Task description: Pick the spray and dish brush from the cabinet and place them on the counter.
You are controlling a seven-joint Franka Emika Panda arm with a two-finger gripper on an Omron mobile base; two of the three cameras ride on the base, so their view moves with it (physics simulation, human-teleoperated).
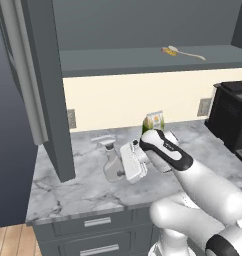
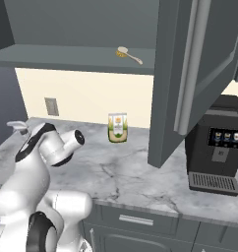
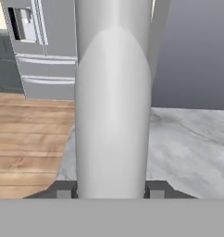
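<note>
the gripper (image 1: 119,172) is closed on the spray (image 1: 111,162). it holds the bottle by its round body, with one dark finger tip (image 3: 64,190) on each side, as the hand view shows. the spray stands up straight on the worktop (image 1: 83,187), or just over it; i cannot tell if its bottom touches. its white trigger head is on top.

going from left to right in the left base view: first comes a tall open door of the cabinet (image 1: 48,90), hanging down past the worktop edge. just right of the door is the spray with the gripper on it. behind the arm, near the cream wall, stands a green-and-cream pouch (image 1: 154,121). far to the right sits a black coffee machine (image 1: 233,122) on the worktop.

up high, the dish brush (image 1: 182,52) lies flat on the grey shelf inside the cabinet. its tan brush head points left and its thin cream handle points right. it is well apart from the spray and the gripper.

in the right base view the spray's trigger head (image 2: 18,126) peeks out at the left, the pouch (image 2: 117,128) stands in the middle by the wall, and the other cabinet door (image 2: 190,74) hangs open in front of the coffee machine (image 2: 217,147).

below the worktop are dark grey drawers (image 1: 93,235) with silver handles.
</note>
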